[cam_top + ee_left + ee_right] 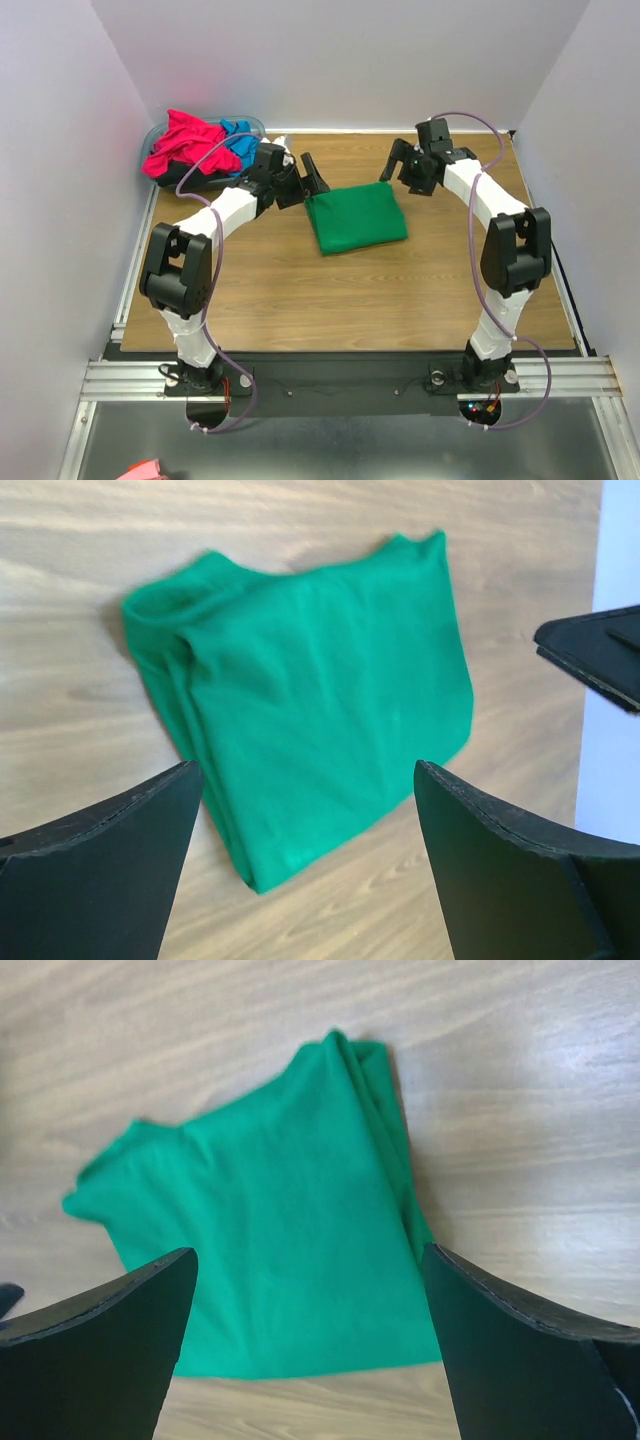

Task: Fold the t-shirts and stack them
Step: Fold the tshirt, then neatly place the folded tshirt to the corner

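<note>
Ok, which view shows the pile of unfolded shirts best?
Top external: it alone shows the pile, pink, blue and black cloth heaped at the far left corner. Both wrist views show none of it, only the folded green t-shirt.

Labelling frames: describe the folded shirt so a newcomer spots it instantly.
On the wooden table, look at the middle: the green t-shirt lies folded flat, alone. The pink shirt and blue shirt sit crumpled in the far-left basin.

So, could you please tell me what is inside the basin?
A pink shirt lies on top with a blue shirt beside it and black cloth below; whatever is deeper in the basin is covered.
</note>
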You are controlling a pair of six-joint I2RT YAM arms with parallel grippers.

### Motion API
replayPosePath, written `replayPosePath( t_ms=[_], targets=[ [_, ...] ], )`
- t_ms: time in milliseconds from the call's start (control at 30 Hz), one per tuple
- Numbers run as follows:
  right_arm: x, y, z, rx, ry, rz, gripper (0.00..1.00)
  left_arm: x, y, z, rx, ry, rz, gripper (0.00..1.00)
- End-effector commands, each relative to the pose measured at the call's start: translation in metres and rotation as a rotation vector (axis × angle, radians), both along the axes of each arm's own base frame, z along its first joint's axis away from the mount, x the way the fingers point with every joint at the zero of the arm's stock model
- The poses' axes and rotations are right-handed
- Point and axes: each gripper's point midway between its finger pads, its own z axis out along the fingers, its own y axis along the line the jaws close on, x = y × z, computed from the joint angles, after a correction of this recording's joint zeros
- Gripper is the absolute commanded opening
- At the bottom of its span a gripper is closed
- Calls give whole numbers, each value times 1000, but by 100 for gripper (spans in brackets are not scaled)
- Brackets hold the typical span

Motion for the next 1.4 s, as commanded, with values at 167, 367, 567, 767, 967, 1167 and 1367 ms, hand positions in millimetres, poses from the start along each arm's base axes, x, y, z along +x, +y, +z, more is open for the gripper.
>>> replayPosePath(
  t_ms=[167, 367, 567, 767, 967, 1167, 1367],
  targets=[
    [-6, -5, -32, -177, -40, 288, 98, -75, 6, -19, 36, 0, -37, 98],
    [5, -8, -74, -239, 10, 361, 81, -136, 40, -51, 61, 64, 36, 98],
    [-13, 4, -104, -176, 75, 403, 63, -157, 69, -53, 90, 40, 129, 98],
    [-27, 16, -115, -176, 98, 400, 40, -161, 75, -45, 93, 40, 155, 98],
    [-7, -29, -108, -377, 81, 168, 0, -162, 84, -43, 120, 34, 189, 98],
    [26, -81, -79, -414, 21, 19, 0, -158, 98, -41, 185, 36, 241, 98],
    [66, -150, -62, -526, -24, -59, 0, -145, 101, -25, 215, -8, 254, 98]
  ],
)
